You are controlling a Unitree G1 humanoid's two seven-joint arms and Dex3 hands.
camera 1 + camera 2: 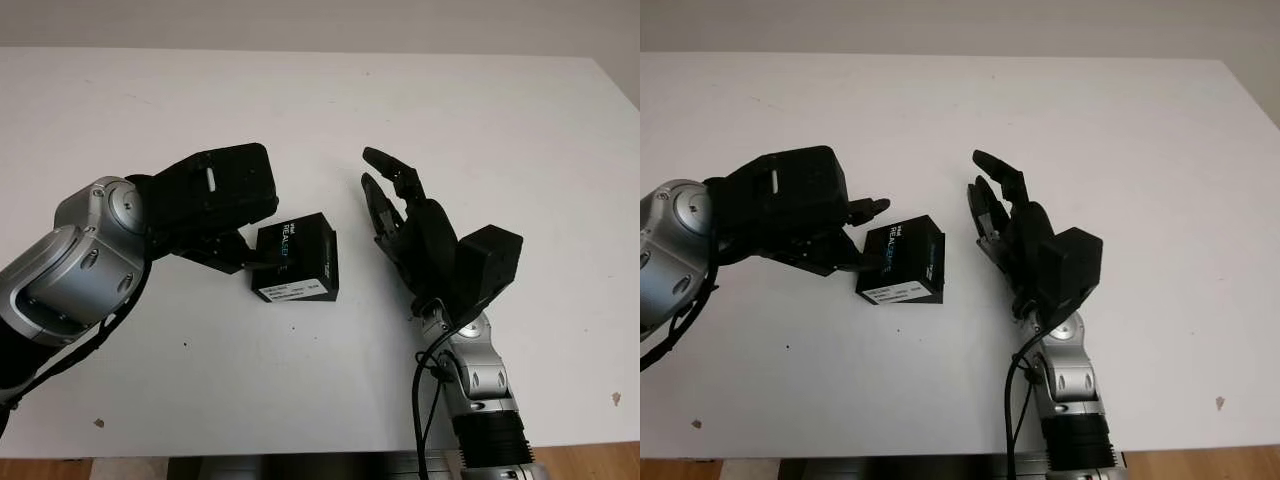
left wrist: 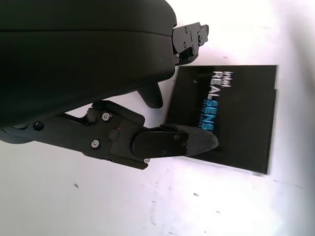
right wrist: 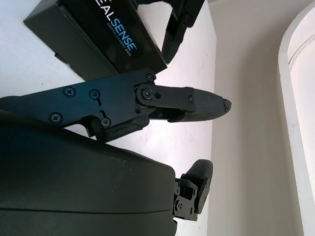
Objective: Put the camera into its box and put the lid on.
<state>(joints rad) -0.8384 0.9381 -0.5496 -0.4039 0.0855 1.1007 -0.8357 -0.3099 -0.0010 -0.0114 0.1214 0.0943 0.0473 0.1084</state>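
Note:
The black camera box [image 1: 296,261], lettered REALSENSE, sits on the white table [image 1: 480,110] with its lid on and a white label on its near side. My left hand [image 1: 250,238] is at the box's left end. One finger [image 2: 177,142] lies across the lid's edge and another finger [image 2: 191,35] reaches past the far corner, neither curled round it. My right hand [image 1: 385,195] is open, raised a short way to the right of the box [image 3: 98,39] and apart from it. The camera itself is hidden.
White table on all sides of the box. Its near edge runs just behind my right forearm [image 1: 480,390], where a black cable [image 1: 425,400] hangs. A few small dark specks [image 1: 98,422] mark the surface.

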